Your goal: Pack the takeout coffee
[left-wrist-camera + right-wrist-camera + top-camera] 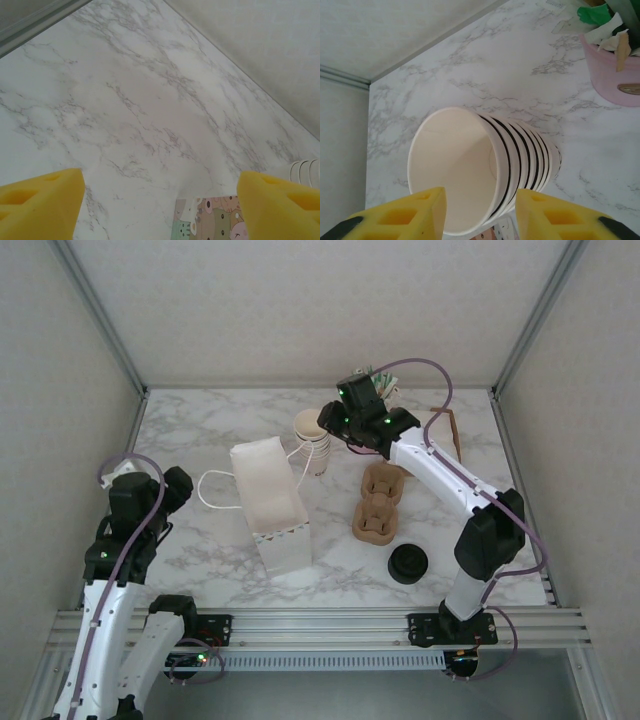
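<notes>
Clearly, both pairs of fingers stood spread: the right gripper [480, 212] straddled the single paper-cup stack [455, 175] at its rim, and the left gripper [160, 200] hung over the marble table [150, 100].

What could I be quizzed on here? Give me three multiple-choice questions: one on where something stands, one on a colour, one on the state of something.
1. Where does the stack of cream cups stand?
A) just beyond the white bag, at the right gripper
B) lying on top of the bag
C) inside the bag

2. What colour is the tub near the cups?
A) blue
B) pink
C) black

3. How is the left gripper?
A) shut on a cup
B) clamped on the bag
C) open, with nothing between its fingers

Answers:
1 A: the top view shows the stack past the bag, with the right gripper at its rim.
2 B: the right wrist view shows a pink tub.
3 C: the left wrist view shows bare marble between the spread fingers.
</notes>
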Controlling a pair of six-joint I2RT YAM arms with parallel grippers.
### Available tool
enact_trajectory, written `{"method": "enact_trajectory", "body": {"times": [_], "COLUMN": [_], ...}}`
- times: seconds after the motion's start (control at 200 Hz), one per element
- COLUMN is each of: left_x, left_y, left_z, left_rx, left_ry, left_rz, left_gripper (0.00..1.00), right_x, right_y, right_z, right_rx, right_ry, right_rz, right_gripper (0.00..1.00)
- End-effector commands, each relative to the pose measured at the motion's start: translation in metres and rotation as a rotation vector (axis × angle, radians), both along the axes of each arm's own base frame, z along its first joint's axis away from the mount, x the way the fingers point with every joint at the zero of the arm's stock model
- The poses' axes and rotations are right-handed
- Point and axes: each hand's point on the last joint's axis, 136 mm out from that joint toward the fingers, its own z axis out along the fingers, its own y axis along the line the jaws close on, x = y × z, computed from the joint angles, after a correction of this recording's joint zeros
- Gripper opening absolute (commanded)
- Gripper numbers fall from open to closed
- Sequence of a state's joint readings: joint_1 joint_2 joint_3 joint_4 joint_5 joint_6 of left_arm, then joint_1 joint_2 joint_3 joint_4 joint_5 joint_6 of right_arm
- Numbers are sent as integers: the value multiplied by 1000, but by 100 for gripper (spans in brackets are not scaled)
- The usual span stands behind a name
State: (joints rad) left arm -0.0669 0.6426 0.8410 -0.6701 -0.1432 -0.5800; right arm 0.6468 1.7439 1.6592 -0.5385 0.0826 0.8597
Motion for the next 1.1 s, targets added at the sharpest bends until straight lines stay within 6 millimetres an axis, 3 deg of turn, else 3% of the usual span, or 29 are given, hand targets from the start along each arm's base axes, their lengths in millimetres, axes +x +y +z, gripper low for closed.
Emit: {"method": "enact_trajectory", "body": {"times": [0.0, 0.395, 0.601, 1.096], "left_x": [1, 1, 1, 1], "left_y": [5, 5, 5, 6], "left_z": [-1, -2, -1, -2], "left_rx": [-2, -5, -6, -7], "left_ry": [-7, -10, -14, -9], "left_rz": [27, 28, 28, 34], "left_gripper": [79, 78, 78, 77], "right_x": [6, 11, 13, 15], "right_y": [9, 12, 12, 9], "right_z": [1, -15, -18, -25], "right_rx": [7, -19, -24, -68], "right_ry": [1, 40, 49, 72], "right_rz": [-3, -17, -21, -28], "right_gripper": [41, 36, 26, 20]}}
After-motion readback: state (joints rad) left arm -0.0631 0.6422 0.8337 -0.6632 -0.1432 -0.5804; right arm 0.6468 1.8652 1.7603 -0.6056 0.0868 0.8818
